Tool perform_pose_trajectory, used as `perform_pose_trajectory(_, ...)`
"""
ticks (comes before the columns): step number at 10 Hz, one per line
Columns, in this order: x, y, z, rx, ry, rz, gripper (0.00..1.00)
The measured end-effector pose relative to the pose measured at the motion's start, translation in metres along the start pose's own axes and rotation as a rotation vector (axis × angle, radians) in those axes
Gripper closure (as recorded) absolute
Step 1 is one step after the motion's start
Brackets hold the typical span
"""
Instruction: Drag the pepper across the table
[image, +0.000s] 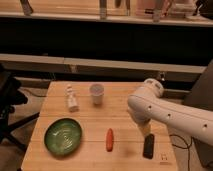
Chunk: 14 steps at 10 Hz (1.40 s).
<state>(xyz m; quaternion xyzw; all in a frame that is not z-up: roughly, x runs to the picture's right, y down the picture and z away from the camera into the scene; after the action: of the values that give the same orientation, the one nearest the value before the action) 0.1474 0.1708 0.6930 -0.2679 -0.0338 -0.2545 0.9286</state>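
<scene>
The slim orange-red pepper (109, 139) lies on the light wooden table (90, 160), near the front and a little right of the middle. My white arm (155, 110) reaches in from the right over the table. My gripper (146, 131) hangs below the arm's end, to the right of the pepper and just above the black phone (148, 146), apart from the pepper. The arm hides most of it.
A green bowl (63, 135) sits front left. A white cup (96, 93) and a small white bottle (72, 98) stand at the back. A dark logo mark (163, 158) is at the front right corner. A dark chair (7, 100) stands off the left edge.
</scene>
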Motion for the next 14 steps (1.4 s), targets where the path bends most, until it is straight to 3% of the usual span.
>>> perform_pose_trajectory(8, -0.037, -0.008, 0.019, 0.003, 0.003, -0.151, 0.2)
perform_pose_trajectory(14, -0.07, -0.013, 0.039, 0.026, -0.035, -0.21, 0.2)
